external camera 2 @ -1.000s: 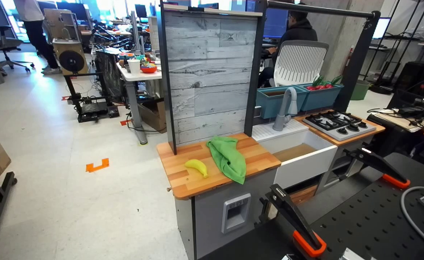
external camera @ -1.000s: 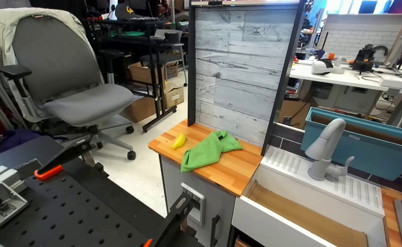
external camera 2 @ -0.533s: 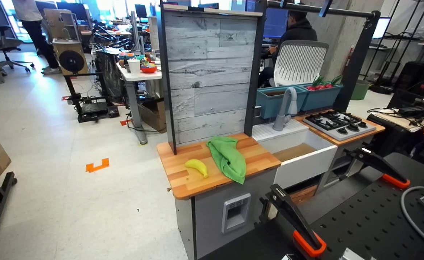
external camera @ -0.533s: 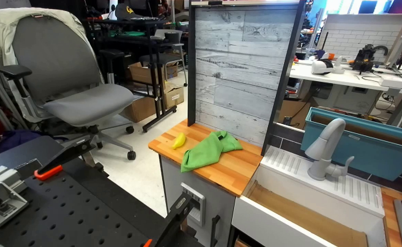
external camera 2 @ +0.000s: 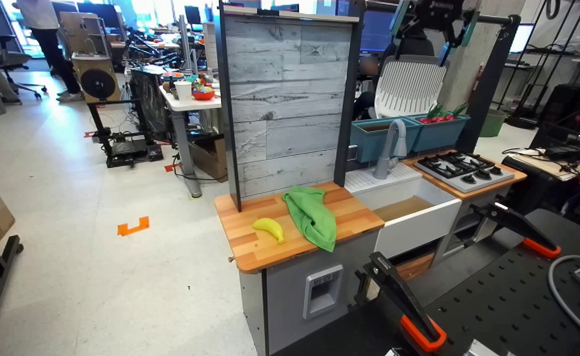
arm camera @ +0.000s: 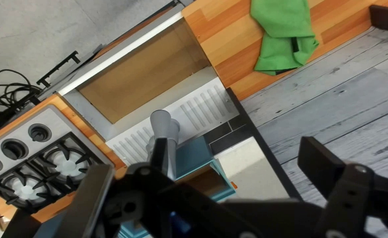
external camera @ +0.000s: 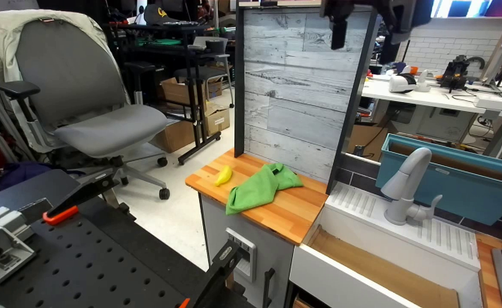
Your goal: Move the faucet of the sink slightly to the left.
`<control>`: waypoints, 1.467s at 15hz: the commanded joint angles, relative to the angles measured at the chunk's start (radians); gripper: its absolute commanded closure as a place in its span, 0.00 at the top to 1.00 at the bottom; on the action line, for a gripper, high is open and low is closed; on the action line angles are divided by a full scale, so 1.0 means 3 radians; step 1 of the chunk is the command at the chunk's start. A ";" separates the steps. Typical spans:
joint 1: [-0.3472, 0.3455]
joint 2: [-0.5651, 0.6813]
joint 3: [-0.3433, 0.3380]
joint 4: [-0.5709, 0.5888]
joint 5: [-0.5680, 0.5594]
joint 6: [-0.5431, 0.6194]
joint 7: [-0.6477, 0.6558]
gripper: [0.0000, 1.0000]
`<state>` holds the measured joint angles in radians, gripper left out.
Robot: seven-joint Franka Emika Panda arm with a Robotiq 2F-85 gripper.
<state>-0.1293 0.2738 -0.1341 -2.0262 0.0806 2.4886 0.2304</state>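
Observation:
The light grey arched faucet (external camera: 407,184) stands upright at the back rim of the sink in both exterior views (external camera 2: 387,153). Its bent-over top points toward the basin. The white sink (external camera: 340,276) also shows in an exterior view (external camera 2: 418,227). My gripper (external camera: 364,40) is open and empty, high above the counter in both exterior views (external camera 2: 421,52), apart from the faucet. In the wrist view, the gripper (arm camera: 238,153) has its fingers wide apart. One finger overlaps the faucet (arm camera: 160,120) and hides part of it; the sink (arm camera: 210,99) lies beyond.
Teal bins (external camera 2: 440,133) stand behind the faucet. A stove (external camera 2: 463,170) is beside the sink. A green cloth (external camera: 255,192) and a yellow banana (external camera: 223,176) lie on the wooden countertop (external camera: 293,218). A tall wood-patterned panel (external camera: 302,85) and a black overhead bar (external camera 2: 492,20) rise behind.
My gripper has come down into both exterior views from the top edge; half a second ago only its fingertips showed in an exterior view. The faucet and sink have not moved.

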 commanded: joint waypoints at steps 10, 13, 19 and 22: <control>-0.0358 0.1578 -0.0042 0.1202 0.0037 0.0524 -0.0410 1.00; -0.0378 0.1843 -0.0034 0.1450 0.0017 0.0464 -0.0442 1.00; -0.0379 0.2205 -0.0048 0.1840 -0.0002 0.0317 -0.0437 0.68; -0.0369 0.2337 -0.0062 0.2027 -0.0010 0.0231 -0.0409 0.44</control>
<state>-0.2303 0.9234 -0.1534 -1.5106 0.0825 2.6095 0.1169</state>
